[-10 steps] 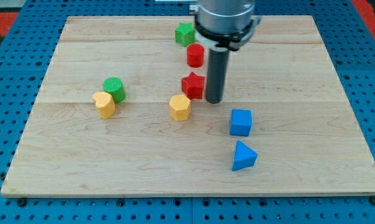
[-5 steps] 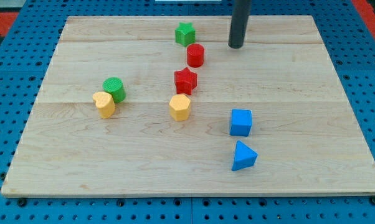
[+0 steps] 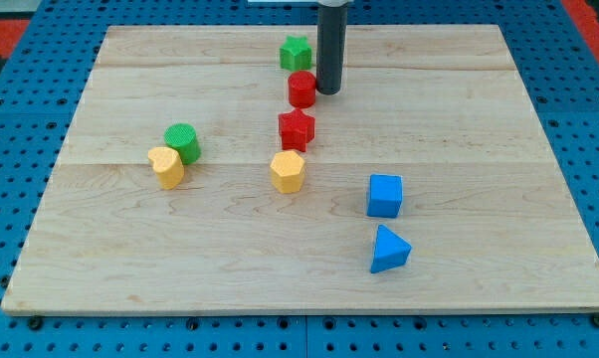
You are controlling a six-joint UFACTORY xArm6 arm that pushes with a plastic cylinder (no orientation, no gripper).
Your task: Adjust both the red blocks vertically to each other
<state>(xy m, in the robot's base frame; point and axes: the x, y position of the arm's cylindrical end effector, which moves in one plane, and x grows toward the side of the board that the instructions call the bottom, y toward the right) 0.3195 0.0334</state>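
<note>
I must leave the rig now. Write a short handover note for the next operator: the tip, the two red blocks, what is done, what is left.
Tip: my tip is at the right side of the red cylinder, touching it or very nearly.
Blocks: the red cylinder lies just above the red star in the view, with a small gap. The green star sits close above the cylinder, the yellow hexagon just below the red star.
Done: the two reds look nearly in one vertical line.
Left: probably only a slight nudge of the cylinder toward the view's left; avoid the green star.
</note>
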